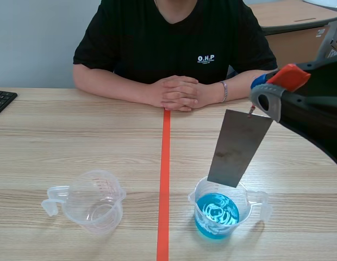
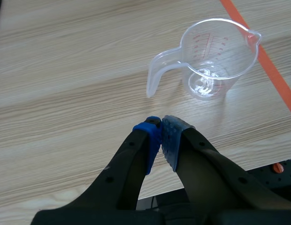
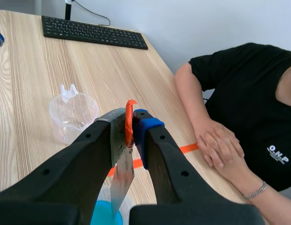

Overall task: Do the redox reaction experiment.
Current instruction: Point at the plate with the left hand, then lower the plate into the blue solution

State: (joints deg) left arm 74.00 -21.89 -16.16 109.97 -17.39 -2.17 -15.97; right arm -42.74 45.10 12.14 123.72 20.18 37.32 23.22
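fingers (image 3: 152, 140) of the right gripper (image 3: 131, 127), above the counter (image 1: 76, 141), pinch the top of a grey metal sheet (image 1: 238, 148) that hangs tilted over the cup of blue liquid (image 1: 216, 215). left gripper (image 2: 162, 136) fingers meet on nothing, the empty cup (image 2: 216, 61) ahead.

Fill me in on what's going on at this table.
The right gripper is shut on a grey metal plate, holding it tilted above the cup of blue liquid. The plate's lower end is near the rim, apparently not yet dipped. The left gripper is shut on nothing, with the empty clear cup ahead of it. A person sits across the table with hands clasped.
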